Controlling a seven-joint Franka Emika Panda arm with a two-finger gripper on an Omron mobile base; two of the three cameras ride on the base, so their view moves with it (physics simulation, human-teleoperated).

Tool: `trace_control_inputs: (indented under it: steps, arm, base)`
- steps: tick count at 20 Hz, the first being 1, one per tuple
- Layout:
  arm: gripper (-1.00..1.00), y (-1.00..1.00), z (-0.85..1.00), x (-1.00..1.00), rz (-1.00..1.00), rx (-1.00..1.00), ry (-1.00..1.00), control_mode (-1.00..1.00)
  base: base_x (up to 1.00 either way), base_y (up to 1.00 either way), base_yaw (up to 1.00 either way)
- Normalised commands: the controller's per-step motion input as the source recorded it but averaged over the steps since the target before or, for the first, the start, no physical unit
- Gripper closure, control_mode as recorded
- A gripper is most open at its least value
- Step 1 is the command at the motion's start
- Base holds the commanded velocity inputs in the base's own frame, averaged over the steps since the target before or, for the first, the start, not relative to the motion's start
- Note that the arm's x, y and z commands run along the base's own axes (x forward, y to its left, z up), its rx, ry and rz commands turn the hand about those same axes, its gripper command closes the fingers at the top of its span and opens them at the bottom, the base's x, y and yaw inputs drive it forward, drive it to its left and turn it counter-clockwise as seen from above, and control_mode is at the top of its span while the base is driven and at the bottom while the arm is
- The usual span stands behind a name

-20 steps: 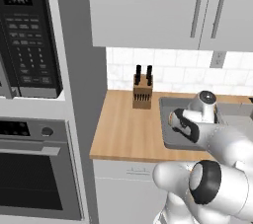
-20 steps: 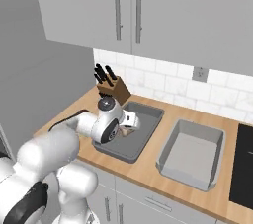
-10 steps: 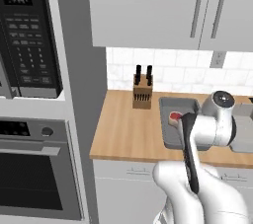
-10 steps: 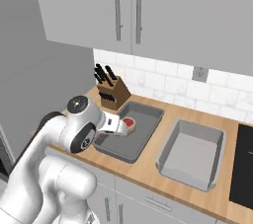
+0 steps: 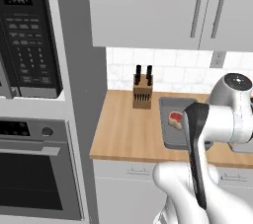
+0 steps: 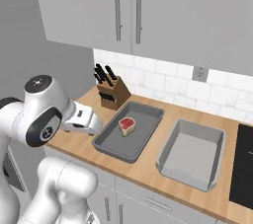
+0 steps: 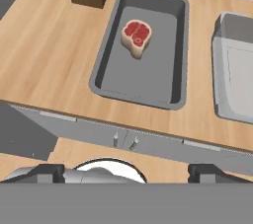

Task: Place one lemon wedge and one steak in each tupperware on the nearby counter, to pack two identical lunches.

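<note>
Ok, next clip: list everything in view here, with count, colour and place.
tupperware: two, grey, side by side on the counter; the second sits nearer the cooktop.
steak: one, red and cream, in the tray nearer the knife block.
knife block: one, brown with black handles, by the wall.
counter: one, light wood.
cooktop: one, black, beside the counter.
wall cabinets: grey, above.
microwave: one, black, over the oven.
gripper: one, fingers open, pulled back before the counter edge, holding nothing.
</note>
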Motion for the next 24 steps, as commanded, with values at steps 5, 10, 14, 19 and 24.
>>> trace_control_inputs:
  steps: [5, 10, 14, 19, 24]
  arm:
    - [-1.0, 0.08, 0.0, -0.19, 0.0, 0.0, 0.0, -1.0]
    - [-1.0, 0.0, 0.0, 0.0, 0.0, 0.0, 0.0, -1.0]
    - [-1.0, 0.0, 0.0, -0.28, 0.01, 0.0, -0.02, 1.0]
    - [-1.0, 0.0, 0.0, 0.0, 0.0, 0.0, 0.0, 1.0]
    - [-1.0, 0.0, 0.0, 0.0, 0.0, 0.0, 0.0, 1.0]
  base:
    - [0.0, 0.0, 0.0]
    - [0.0, 0.0, 0.0]
    - [-0.48, 0.0, 0.01]
    - [-0.91, 0.14, 0.21]
    - [-0.32, 0.63, 0.69]
